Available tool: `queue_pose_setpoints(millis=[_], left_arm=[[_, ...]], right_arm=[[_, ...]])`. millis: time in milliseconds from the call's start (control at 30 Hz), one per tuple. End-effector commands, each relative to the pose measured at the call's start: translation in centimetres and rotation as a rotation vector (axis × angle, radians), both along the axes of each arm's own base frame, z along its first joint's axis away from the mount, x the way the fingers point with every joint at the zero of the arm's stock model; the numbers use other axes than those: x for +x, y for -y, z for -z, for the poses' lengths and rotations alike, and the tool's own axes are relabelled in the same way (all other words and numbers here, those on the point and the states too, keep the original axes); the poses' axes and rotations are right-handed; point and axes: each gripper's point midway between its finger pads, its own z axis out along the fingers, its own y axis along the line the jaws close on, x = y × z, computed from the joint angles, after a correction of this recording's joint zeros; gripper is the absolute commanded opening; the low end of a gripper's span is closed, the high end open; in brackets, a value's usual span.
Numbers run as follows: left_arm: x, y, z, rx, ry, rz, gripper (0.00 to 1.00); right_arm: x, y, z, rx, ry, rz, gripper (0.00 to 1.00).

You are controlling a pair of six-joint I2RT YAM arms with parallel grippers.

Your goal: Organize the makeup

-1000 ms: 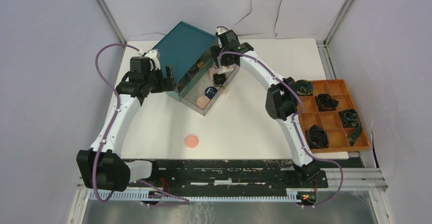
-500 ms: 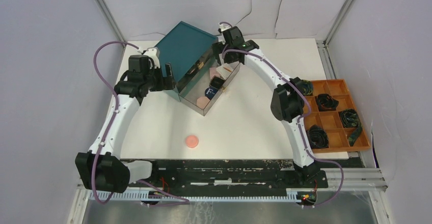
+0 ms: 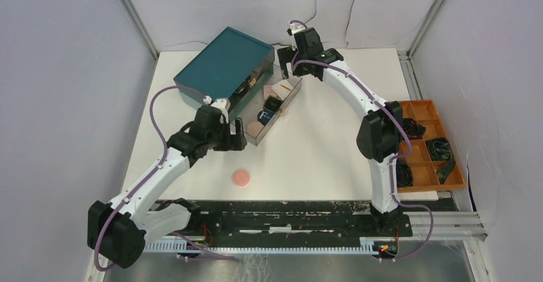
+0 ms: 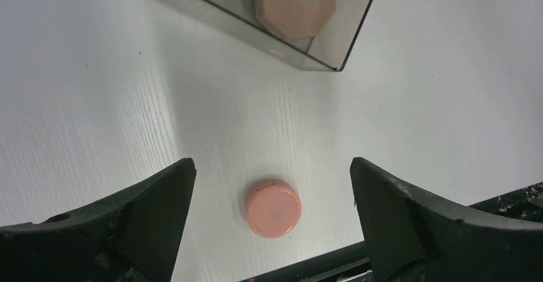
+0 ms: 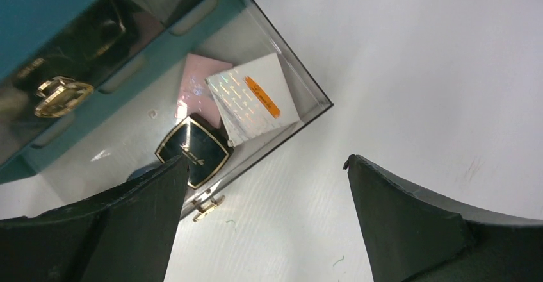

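White grained tabletop [image 4: 96, 102] — round pink disc [image 4: 273, 207] near splayed left gripper [image 4: 272, 166]; right gripper [image 5: 266, 166] gaping by clear drawer [image 5: 282, 138].

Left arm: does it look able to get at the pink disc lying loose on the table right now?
Probably yes. The left gripper hangs open facing the pink disc, which lies alone on the table, apart from the clear drawer; nothing blocks it.
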Motion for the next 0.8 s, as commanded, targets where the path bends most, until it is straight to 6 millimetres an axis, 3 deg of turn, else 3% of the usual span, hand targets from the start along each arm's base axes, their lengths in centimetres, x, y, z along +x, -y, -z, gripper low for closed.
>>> queue_pose_setpoints(millis=[0,367,767], left_arm=[[-0.6,0.4,0.7,-0.062,0.008,-0.101,0.97],[-5.7,2.7,7.3,-0.068,-0.117,-0.095,0.96],[-8.2,0.6,11.1,-0.011,-0.139,-0.168,0.93]], right_arm=[[-0.4,0.6,-1.9,0.019,0.043,-0.003,1.00],[-1.1,1.0,0.6,0.020,-0.023,-0.005,1.00],[-1.8,0.6,2.6,0.030,-0.078,-0.020,1.00]])
